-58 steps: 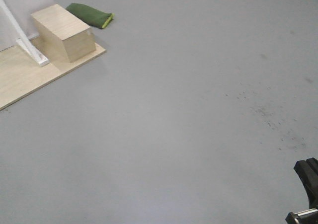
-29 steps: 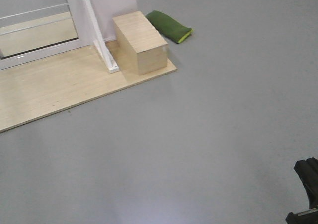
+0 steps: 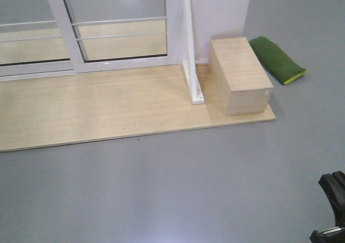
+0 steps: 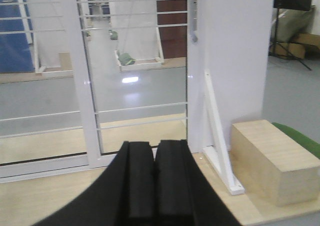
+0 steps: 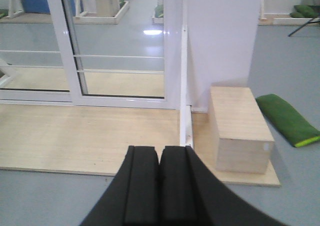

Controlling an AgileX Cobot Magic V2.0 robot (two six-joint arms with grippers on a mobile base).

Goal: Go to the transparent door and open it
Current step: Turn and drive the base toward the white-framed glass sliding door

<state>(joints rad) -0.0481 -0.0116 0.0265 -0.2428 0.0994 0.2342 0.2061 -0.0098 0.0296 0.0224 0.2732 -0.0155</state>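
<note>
Down low, the left claw [image 4: 154,148] has its two black fingers [image 4: 140,181] pressed together, with nothing between them. The right claw [image 5: 159,153] is the same, shut tight and holding nothing. Both claws hang over the grey floor [image 3: 161,189] and point at the door. In the front view a small black part [image 3: 331,210] of the robot peeks in at the bottom right corner. It belongs to the right arm.

Just past the claws a flat wooden board [image 3: 108,108] lies on the floor. The door [image 3: 121,6] stands along the far edge of the board. It is clear glass in a white frame, with thin white bars across it. Its curved grey handle [image 4: 194,15] is up high on its right edge. That edge sits right against a white wall [image 3: 221,11], so the door is closed. Another glass panel [image 3: 27,16] stands just to the left of the door.

A slanted white brace [image 3: 191,54] leans from the wall down to the board.

Right of the brace a wooden box [image 3: 240,76] sits on the board, close to the wall. Every side that shows is closed, so I cannot tell what is inside.

Beyond the box a green bag [image 3: 276,60] with a yellow end lies on the floor, just off the board.
</note>
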